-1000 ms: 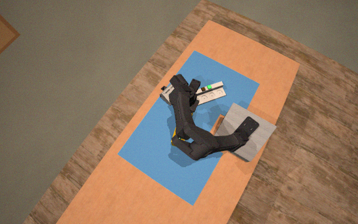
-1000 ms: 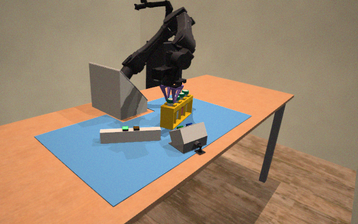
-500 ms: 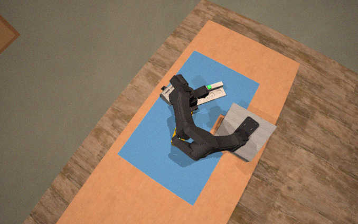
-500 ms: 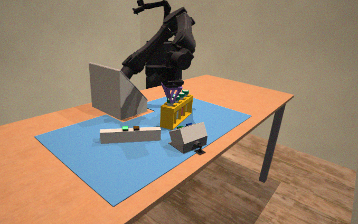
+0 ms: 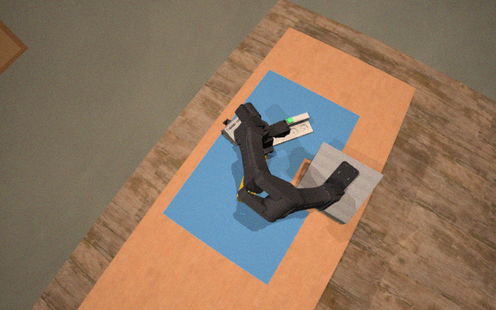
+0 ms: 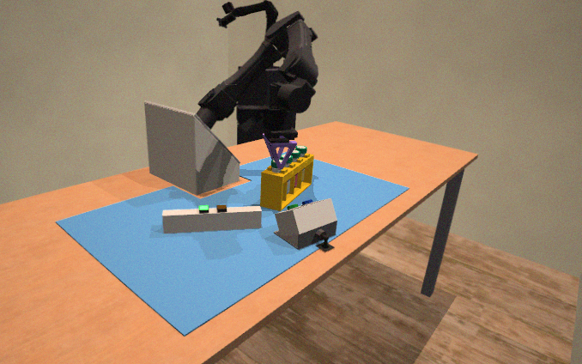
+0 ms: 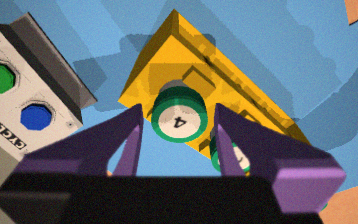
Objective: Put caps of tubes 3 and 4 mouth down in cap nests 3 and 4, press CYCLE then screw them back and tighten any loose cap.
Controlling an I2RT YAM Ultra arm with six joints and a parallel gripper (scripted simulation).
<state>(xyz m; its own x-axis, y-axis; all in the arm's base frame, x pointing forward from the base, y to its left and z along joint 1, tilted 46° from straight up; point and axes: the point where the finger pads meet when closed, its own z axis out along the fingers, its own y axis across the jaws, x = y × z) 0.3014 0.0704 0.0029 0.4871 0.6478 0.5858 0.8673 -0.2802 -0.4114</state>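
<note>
Two green caps show in our wrist view, cap 4 [image 7: 179, 118] sitting on its tube in the yellow decapping station [image 7: 165, 60] and another [image 7: 235, 156] beside it, while our gripper [image 7: 177, 145], pointing straight down, straddles cap 4 half-open, fingers apart from it, holding nothing.

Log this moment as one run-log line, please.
gripper: open, holding nothing | cap 4: on its tube, between the fingers, untouched | green lamp: lit | READY: not pressed
</note>
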